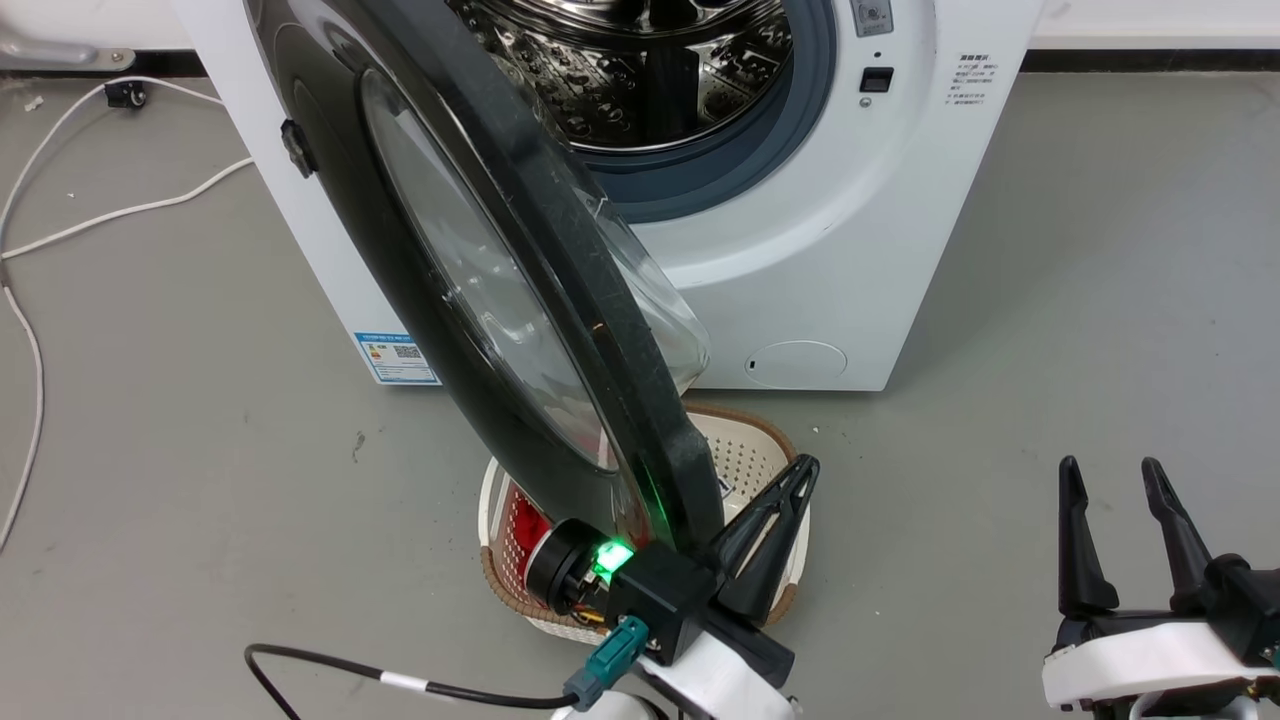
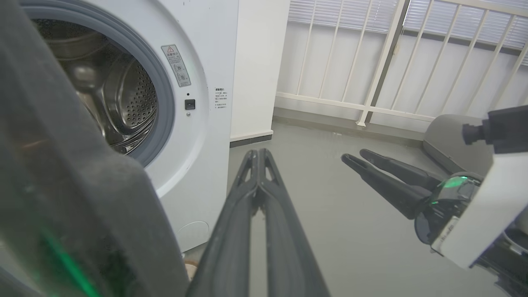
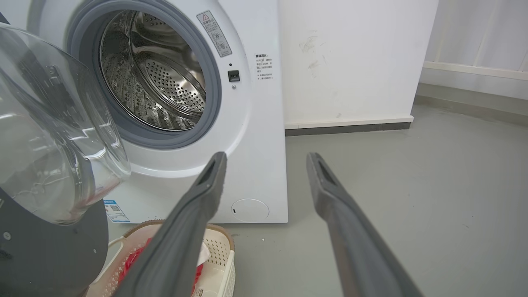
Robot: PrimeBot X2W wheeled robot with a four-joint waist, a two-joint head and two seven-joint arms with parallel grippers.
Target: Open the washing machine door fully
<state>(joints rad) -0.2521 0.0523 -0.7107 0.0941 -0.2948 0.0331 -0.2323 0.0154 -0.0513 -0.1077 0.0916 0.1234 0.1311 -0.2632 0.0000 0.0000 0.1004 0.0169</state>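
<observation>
Looking down in the head view: the boxy white front-loading washing machine (image 1: 830, 250) has its large round glossy black washing machine door (image 1: 440, 280) swung out on the left hinge. It stands roughly edge-on to the camera, so I judge it about half open, not fully. The left claw (image 1: 790, 490) sits just beside the door's free edge on the inner, glass-bowl side. Its fingers are pressed together and pinch nothing, likely to make a stiff bar for shoving the door wider. Whether it touches the rim, cannot tell. The right claw (image 1: 1110, 470) is spread and empty at the lower right, well apart, probably kept out of the swing. A cream perforated plastic basket (image 1: 760, 430) sits on the grey floor (image 1: 1000, 500) under the door's edge.

Left wrist view: the left claw (image 2: 258, 153) has its tips meeting. The dark door rim (image 2: 82, 206) is close on the left, with the perforated steel drum (image 2: 123, 103) exposed beyond.

Right wrist view: the right claw (image 3: 267, 156) is wide apart, the door's clear bowl (image 3: 49, 165) is at the left, and the basket (image 3: 225, 264) is below.
</observation>
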